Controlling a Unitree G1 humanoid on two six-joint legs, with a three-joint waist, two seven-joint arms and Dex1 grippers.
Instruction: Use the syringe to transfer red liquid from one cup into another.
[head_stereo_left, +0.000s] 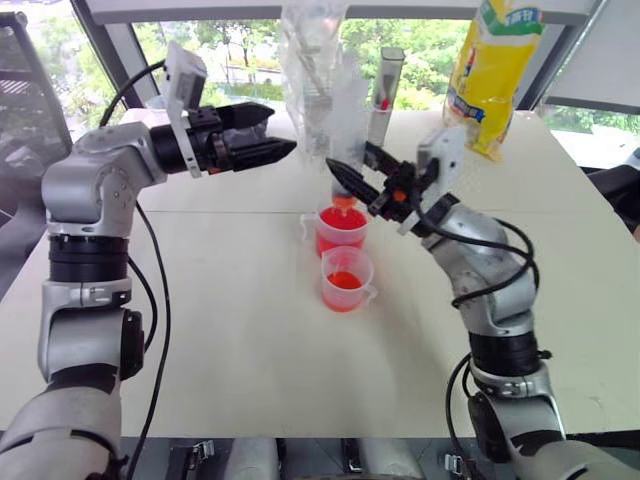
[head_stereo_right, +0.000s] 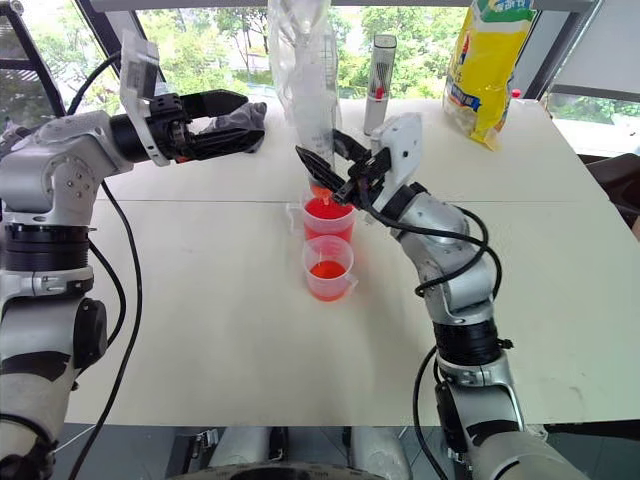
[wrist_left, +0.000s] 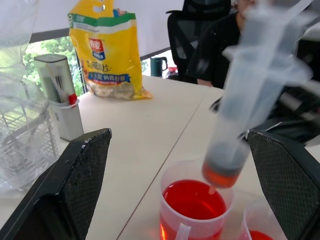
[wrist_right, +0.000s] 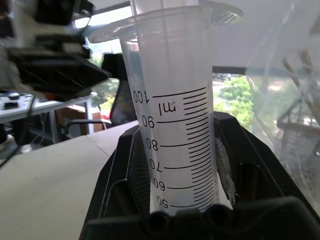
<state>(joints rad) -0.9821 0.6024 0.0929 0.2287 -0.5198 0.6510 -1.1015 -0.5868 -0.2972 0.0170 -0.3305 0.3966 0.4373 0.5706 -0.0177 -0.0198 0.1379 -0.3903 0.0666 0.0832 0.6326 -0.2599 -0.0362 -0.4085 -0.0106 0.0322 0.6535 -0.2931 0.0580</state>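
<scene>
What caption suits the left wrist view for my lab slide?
Syringe tip poised over the fuller cup of red liquid.

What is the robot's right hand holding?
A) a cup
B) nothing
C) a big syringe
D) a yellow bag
C: the right gripper has its jaws shut on the clear syringe, tip just above the fuller cup of red liquid.

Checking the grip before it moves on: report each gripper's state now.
Left gripper: open, holding nothing.
Right gripper: fingers shut on the syringe, its tip above the fuller cup.
</scene>
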